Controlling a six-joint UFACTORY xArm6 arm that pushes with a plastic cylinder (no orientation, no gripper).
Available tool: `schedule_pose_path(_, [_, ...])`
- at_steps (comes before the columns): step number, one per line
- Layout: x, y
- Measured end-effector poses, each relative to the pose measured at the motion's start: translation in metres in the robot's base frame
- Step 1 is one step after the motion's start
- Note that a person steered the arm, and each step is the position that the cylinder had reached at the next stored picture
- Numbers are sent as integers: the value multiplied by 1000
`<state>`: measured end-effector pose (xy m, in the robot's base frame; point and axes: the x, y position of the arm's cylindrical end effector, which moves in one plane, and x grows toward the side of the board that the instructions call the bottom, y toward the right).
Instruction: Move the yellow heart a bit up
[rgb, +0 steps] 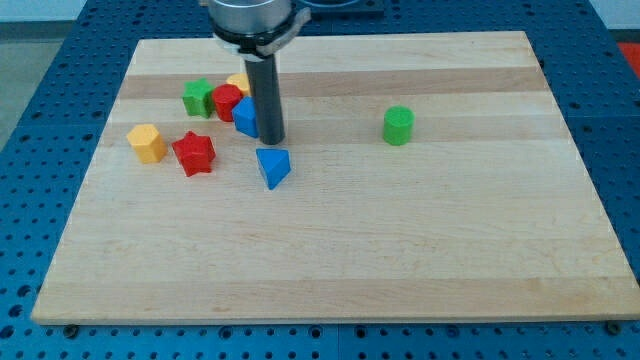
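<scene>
My tip (272, 139): bare rod end down on wooden board (450, 250), nothing to grasp with; touching right side of blue block (245, 117), shape unclear. Landmark: that blue block. Yellow heart (238, 82) just above it, mostly hidden behind rod. Red block (226, 101) touching at upper left. Green star (198, 97) further left. Blue triangle (272, 166) just below. Red star (194, 153) lower left. Yellow hexagon (147, 143) beyond it, left. Green cylinder (398, 125) well apart, right.
</scene>
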<state>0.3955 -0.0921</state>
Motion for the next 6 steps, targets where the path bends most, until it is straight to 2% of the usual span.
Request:
schedule_pose_path(5, [-33,-144])
schedule_pose_path(6, [-53,-155])
